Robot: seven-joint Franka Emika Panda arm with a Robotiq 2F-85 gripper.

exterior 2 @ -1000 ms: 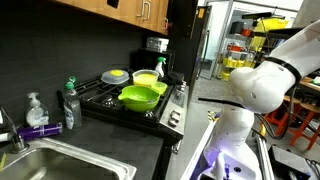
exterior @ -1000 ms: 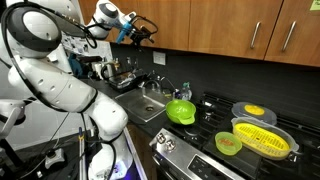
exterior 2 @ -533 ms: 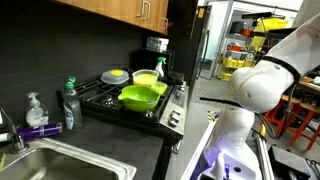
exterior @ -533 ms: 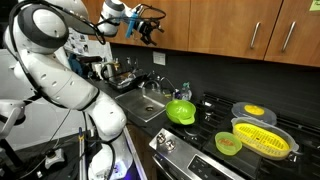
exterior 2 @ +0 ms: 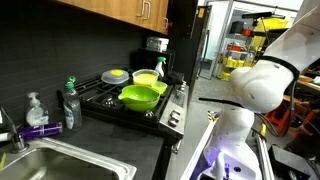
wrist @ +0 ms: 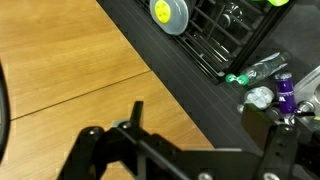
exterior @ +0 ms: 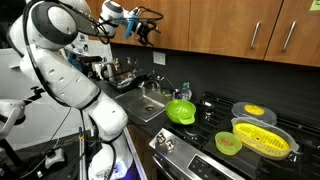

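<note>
My gripper [exterior: 142,22] is raised high in front of the wooden upper cabinets [exterior: 210,25], well above the counter. It is open and holds nothing. In the wrist view the two dark fingers [wrist: 137,115] stand wide apart around the gripper's middle [wrist: 205,128], with the cabinet door [wrist: 70,70] and the black backsplash [wrist: 190,80] behind them. Far off lie a glass lid with a yellow-green knob [wrist: 168,12] and two bottles [wrist: 265,72]. The gripper touches nothing. It is out of sight in the exterior view from the sink side.
A stove [exterior: 215,150] carries a large green bowl [exterior: 180,110], a small green bowl [exterior: 228,143], a yellow colander in a pan [exterior: 262,138] and a glass lid [exterior: 250,110]. A sink [exterior: 148,106] lies beside it, with soap bottles [exterior 2: 68,105] on the counter. The robot's white body [exterior 2: 262,82] stands in front.
The arm has lifted and swung the gripper up and toward the cabinets over the last second; it has stayed open. Nothing on the counter or stove moved.
</note>
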